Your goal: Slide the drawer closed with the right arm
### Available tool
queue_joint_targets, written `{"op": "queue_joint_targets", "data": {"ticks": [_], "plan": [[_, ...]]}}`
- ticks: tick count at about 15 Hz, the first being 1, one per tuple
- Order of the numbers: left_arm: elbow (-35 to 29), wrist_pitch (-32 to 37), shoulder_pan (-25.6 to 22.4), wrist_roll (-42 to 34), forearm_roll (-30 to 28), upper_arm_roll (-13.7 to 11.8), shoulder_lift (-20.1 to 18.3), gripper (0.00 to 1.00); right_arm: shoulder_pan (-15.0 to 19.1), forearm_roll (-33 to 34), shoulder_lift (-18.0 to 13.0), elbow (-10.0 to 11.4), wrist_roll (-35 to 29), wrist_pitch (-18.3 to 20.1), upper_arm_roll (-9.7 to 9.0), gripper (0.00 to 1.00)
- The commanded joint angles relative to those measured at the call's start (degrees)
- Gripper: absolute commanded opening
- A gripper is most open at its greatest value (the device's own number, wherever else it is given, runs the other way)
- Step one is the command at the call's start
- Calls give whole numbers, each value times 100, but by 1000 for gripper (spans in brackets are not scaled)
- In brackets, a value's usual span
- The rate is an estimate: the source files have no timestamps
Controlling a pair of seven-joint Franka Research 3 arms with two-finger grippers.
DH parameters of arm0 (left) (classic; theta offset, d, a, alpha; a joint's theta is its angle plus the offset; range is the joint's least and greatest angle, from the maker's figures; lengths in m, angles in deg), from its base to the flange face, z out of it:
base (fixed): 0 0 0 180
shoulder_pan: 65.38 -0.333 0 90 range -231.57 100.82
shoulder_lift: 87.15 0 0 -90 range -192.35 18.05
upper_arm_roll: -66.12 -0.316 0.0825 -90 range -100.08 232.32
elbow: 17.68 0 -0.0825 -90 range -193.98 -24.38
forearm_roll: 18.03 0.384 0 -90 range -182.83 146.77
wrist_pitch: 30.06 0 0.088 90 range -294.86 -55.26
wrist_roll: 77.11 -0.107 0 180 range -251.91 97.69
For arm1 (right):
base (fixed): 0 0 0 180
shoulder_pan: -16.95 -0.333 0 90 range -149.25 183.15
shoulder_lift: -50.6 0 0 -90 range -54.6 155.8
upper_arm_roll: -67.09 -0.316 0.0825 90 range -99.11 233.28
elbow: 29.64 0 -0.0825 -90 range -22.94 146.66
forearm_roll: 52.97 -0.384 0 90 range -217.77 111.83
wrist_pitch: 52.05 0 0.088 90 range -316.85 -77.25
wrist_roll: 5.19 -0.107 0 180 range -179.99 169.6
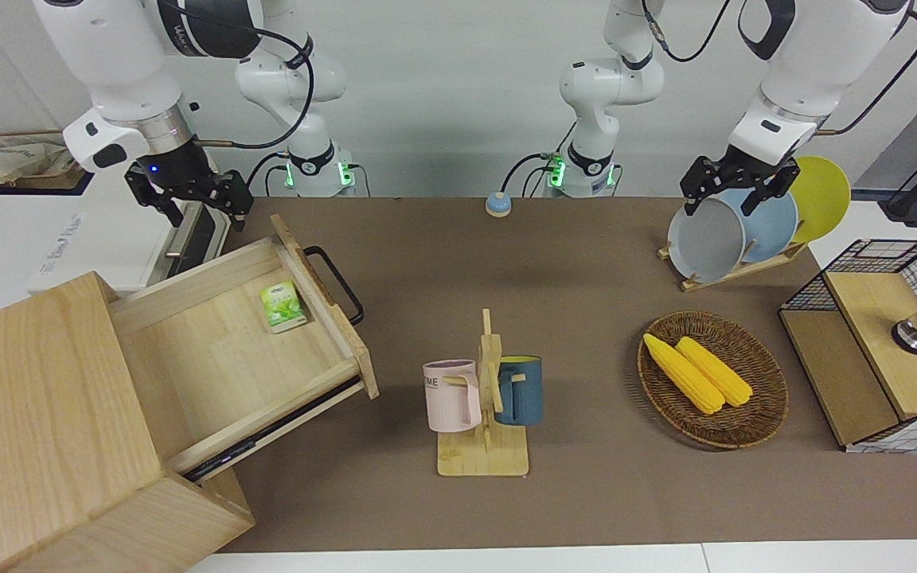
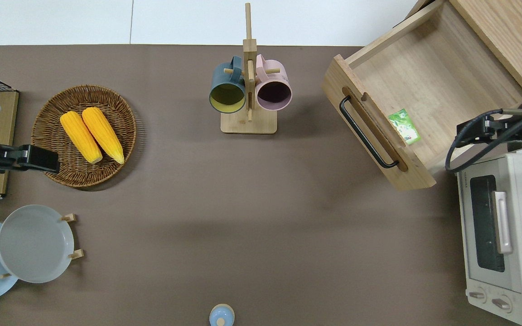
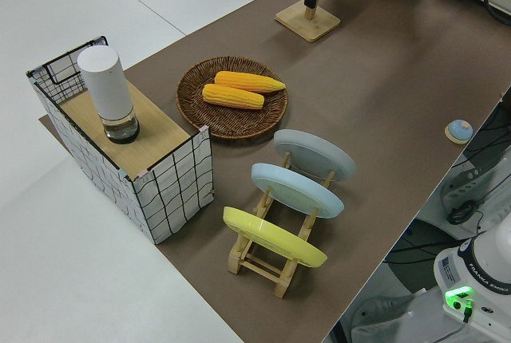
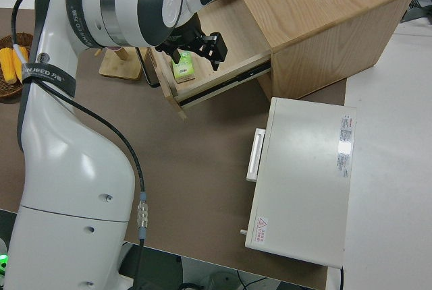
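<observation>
The drawer (image 1: 236, 334) stands pulled well out of the cabinet (image 1: 37, 422), at the right arm's end of the table (image 1: 570, 334). Its front panel, bearing the black handle (image 2: 366, 134), faces the mug stand (image 1: 484, 406). A green packet (image 1: 282, 306) lies inside the drawer, against the front panel, toward the end of the drawer nearer to the robots.

The right gripper (image 1: 188, 203) is up in the air, fingers spread apart and holding nothing. In the overhead view only its edge (image 2: 478, 129) shows, over the drawer's corner nearest the toaster oven (image 2: 501, 235). It touches neither the handle nor the front panel. The blue light on the wrist is lit.

The toaster oven sits just beside the drawer, nearer to the robots, door shut.

The left arm is parked; its gripper (image 1: 737, 187) has its fingers apart, with nothing between them.

Relative to the drawer, toward the left arm's end of the table: the mug stand with a pink mug (image 1: 452, 395) and a blue mug (image 1: 519, 390); then a wicker basket (image 1: 761, 422) holding two corn cobs (image 1: 697, 370); then a plate rack (image 3: 275, 259) with three plates; and last a wire-mesh box (image 3: 144, 175) with a white cylinder (image 3: 108, 92) upright on its wooden top.
</observation>
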Motion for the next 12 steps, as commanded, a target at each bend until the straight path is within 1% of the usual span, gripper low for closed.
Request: {"op": "queue_joint_targets", "data": {"ticks": [1,2,3,4,7,9,10,12], "plan": [[140,113,-31,-56,98,40,65,993,14,16,-12,41,47,-68,-18,979],[149,113,-31,-56,98,40,65,993,14,7,-12,41,21,-68,-18,973],[149,113,-31,-56,98,40,65,993,14,16,-12,41,3,-68,-18,904],[140,113,-31,-56,98,40,65,993,14,16,-12,41,20,-68,-18,786],[140,113,-31,-56,98,40,65,993,23,-2,-12,41,47,-33,-18,301],[140,113,-31,-56,98,40,65,993,32,-19,-12,41,47,-16,-18,24],[140,113,-31,-56,98,40,65,993,32,-37,-12,41,47,-7,-18,1],[149,113,-31,-56,98,40,65,993,58,-194,-12,41,56,-7,-18,0]]}}
